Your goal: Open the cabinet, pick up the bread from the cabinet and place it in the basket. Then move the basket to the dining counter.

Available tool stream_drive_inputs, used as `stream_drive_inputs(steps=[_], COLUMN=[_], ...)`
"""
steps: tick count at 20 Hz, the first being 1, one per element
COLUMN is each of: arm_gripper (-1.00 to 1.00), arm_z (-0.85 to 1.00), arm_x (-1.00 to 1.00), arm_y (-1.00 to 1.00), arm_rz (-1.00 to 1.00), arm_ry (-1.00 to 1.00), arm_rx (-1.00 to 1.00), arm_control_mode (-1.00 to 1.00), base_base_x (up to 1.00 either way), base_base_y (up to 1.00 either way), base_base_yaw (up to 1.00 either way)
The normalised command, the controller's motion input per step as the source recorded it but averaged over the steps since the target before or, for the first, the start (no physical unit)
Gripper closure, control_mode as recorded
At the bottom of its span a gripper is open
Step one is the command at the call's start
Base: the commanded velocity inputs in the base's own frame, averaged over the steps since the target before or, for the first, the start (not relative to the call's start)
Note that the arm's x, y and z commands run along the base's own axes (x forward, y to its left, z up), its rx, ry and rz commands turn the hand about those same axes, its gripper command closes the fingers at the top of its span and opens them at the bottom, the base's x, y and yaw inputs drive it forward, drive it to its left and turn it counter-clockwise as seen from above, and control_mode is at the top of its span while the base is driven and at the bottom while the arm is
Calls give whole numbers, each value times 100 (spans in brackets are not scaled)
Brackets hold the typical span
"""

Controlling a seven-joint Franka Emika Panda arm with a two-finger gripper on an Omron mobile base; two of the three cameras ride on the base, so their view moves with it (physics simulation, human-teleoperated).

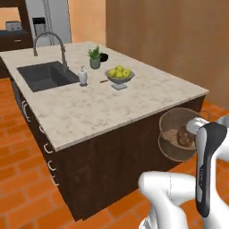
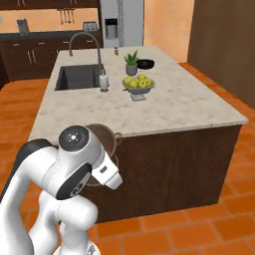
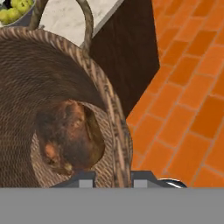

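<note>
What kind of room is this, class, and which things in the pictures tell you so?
Most likely a home kitchen: an island counter with an inset sink and arched tap, a fridge behind, and a bowl of fruit.

The small brown roundish bread [image 3: 70, 140] is lying inside the round woven brown basket [image 1: 172, 123], which is held by its rim in my gripper beside the dark wood side of the pale marble-topped dining counter [image 1: 89, 112], below its top, above the orange brick floor [image 3: 188, 87]. On the counter, a grey bowl of yellow-green fruit [image 1: 119, 75] is sitting right of the inset dark sink [image 1: 44, 75].

floor: orange brick [image 1: 18, 188] | wall: brown wood panels [image 1: 179, 40] | fridge: steel [image 2: 122, 22] | cabinets: dark [image 2: 30, 60]
</note>
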Motion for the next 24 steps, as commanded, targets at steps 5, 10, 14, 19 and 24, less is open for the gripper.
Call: stream_drive_inputs(steps=[5, 10, 14, 19, 24], arm_gripper=[100, 100, 100, 100, 100], arm_z=[0, 0, 0, 0, 0], arm_x=[0, 0, 0, 0, 64], arm_y=[0, 0, 0, 0, -8], arm_rz=[0, 0, 0, 0, 1], arm_ry=[0, 0, 0, 0, 12], arm_rx=[0, 0, 0, 0, 0], arm_control_mode=[100, 100, 100, 100, -100], base_base_x=[100, 87, 26, 0, 9], base_base_y=[-17, -12, -3, -16, 0], base_base_yaw=[73, 37, 27, 29, 3])
